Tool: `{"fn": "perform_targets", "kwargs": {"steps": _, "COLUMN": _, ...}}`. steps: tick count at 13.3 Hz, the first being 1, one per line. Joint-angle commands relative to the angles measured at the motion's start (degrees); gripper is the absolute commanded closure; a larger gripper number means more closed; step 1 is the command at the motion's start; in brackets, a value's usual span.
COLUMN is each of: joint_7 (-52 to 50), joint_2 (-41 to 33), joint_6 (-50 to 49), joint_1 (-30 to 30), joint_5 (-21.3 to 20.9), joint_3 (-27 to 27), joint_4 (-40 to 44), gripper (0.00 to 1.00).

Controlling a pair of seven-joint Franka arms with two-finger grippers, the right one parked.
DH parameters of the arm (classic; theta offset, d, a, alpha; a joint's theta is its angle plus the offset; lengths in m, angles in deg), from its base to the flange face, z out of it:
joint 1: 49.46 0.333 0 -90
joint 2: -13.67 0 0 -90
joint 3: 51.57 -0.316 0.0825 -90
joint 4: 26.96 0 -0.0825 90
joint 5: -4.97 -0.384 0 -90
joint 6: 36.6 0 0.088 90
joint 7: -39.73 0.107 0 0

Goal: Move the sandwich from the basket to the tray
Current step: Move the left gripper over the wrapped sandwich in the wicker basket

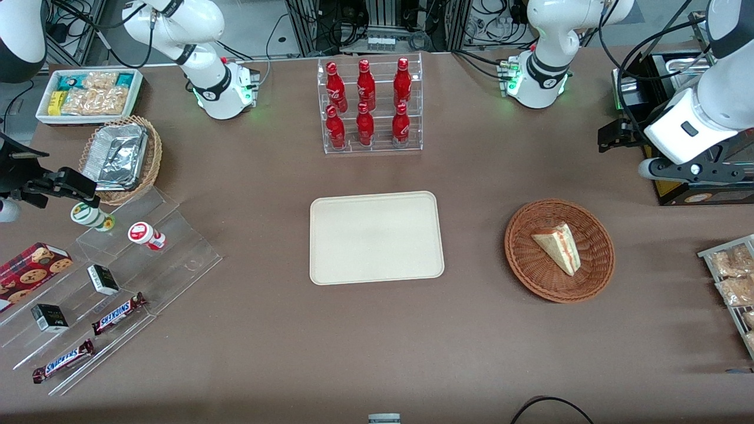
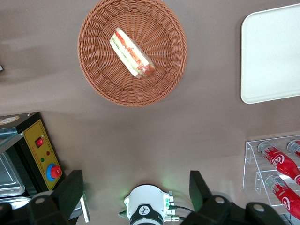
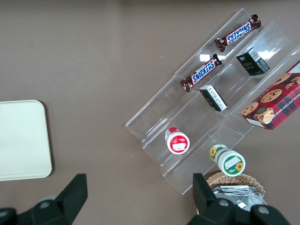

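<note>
The sandwich [image 1: 558,246] [image 2: 132,52], a pale wedge with red and green filling, lies in the round reddish-brown basket [image 1: 526,268] [image 2: 96,79]. The cream tray [image 1: 377,237] [image 2: 272,56] rests flat at the table's middle, beside the basket, with nothing on it. My gripper [image 1: 615,134] [image 2: 136,192] hangs high above the table, farther from the front camera than the basket and toward the working arm's end. It is open, its fingers [image 2: 70,192] spread wide with nothing between them, well apart from the sandwich.
A clear rack of red bottles [image 1: 370,106] stands farther back than the tray. A black appliance with a yellow panel [image 2: 40,152] sits below the gripper. A rack of snack bags [image 1: 730,277] lies at the working arm's end; acrylic steps [image 1: 177,259] at the parked arm's.
</note>
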Motion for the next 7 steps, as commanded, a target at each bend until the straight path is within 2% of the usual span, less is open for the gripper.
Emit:
{"fn": "perform_targets", "kwargs": {"steps": 1, "joint_7": 0.7, "joint_2": -0.6, "joint_6": 1.4, "joint_1": 0.1, "joint_5": -0.5, "joint_3": 0.1, "joint_4": -0.6, "gripper": 0.00}}
{"fn": "perform_targets", "kwargs": {"steps": 7, "joint_7": 0.8, "joint_2": -0.8, "joint_6": 6.3, "joint_1": 0.2, "joint_5": -0.9, "joint_3": -0.1, "joint_4": -6.1, "gripper": 0.00}}
